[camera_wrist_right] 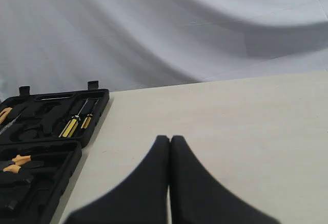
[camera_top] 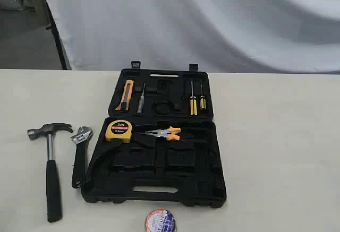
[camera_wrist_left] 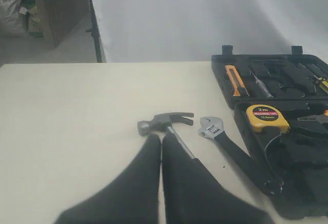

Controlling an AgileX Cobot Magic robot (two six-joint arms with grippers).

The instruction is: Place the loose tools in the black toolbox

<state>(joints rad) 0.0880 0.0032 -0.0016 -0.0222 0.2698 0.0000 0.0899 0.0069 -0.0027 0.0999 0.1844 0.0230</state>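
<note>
Neither arm shows in the exterior view. The left gripper (camera_wrist_left: 160, 138) is aimed at the claw hammer (camera_top: 51, 173), its fingers pressed together on nothing. The right gripper (camera_wrist_right: 170, 139) is likewise closed and empty over bare table (camera_top: 281, 152).

In the exterior view the black toolbox (camera_top: 207, 184) lies open. The hammer is at its 9 o'clock, long axis 12 to 6, head at 12. Between them the adjustable wrench (camera_top: 79, 157) lies just beside the case, jaw toward 12, handle toward 6. The tape roll (camera_top: 160, 221) sits flat at the case's 6 o'clock.
</note>
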